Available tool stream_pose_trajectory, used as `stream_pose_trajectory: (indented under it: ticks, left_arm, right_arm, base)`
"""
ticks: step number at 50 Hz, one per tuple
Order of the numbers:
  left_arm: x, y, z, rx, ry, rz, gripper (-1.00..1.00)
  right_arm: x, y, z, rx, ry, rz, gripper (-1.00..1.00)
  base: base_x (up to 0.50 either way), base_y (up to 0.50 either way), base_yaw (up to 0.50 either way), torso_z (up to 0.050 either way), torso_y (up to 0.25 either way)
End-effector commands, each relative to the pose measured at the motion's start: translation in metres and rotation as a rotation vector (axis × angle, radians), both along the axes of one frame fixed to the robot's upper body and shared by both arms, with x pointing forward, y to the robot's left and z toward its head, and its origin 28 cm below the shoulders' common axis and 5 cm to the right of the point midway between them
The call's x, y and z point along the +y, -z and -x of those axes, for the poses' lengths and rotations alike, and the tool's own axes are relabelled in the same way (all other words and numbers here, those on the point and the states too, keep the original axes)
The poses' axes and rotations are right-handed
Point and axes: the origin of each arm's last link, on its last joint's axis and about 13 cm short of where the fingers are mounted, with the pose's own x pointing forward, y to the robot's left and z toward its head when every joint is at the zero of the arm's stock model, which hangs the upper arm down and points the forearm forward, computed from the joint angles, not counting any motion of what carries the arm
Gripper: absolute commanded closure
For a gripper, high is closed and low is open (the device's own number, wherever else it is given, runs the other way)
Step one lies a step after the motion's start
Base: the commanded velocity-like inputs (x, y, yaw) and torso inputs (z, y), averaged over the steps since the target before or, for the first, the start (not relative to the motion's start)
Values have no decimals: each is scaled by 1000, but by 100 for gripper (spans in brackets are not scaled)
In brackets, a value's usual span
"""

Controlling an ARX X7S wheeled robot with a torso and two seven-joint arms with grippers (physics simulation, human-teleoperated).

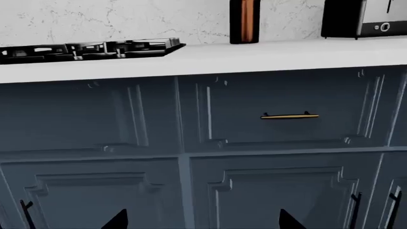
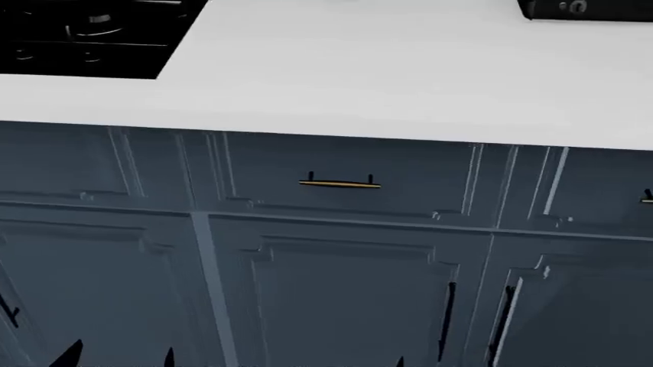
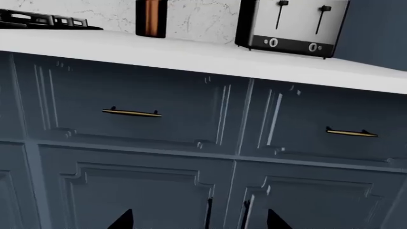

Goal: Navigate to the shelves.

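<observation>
No shelves in any view, so the task looks barely begun: robot is parked facing a kitchen counter at close range and probably has to back off or turn and drive. Which way the shelves lie can't be told from here.

Largest first: dark blue cabinets (image 2: 347,290) fill most of every view, panelled doors below, a drawer row above. White counter (image 2: 408,69) runs along the top, bare across its middle in the head view. Marbled white wall (image 1: 127,19) behind it. At the head view's left sits a black cooktop (image 1: 89,47), set into the counter. Toaster (image 3: 292,26) stands to the right at the back of the counter, two levers up top, knobs on the front. A dark copper-striped canister (image 1: 244,21) stands between cooktop and toaster, against the wall. Brass drawer handle (image 2: 340,183) on the drawer dead ahead; a second handle (image 3: 351,133) on the drawer to its right.

Left gripper (image 1: 203,224): two fingertips only just show, well apart, nothing between them. Right gripper (image 3: 200,223): same, tips spread and empty. Both hang low in front of the doors, touching nothing.
</observation>
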Motion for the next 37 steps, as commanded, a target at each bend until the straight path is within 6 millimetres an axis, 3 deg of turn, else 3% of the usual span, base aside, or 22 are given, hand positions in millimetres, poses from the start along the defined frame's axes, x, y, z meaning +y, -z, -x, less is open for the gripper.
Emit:
stream_pose_trajectory:
  ticks: [1, 37]
  left_arm:
    - [0, 0, 0, 0, 0, 0, -100]
    - [0, -1, 0, 0, 1, -1, -100]
  right_arm:
    - [0, 0, 0, -1, 1, -2, -100]
    - [0, 0, 1, 2, 2, 3, -100]
  base:
    - [-502, 26, 0, 0, 0]
    - [-502, 25, 0, 0, 0]
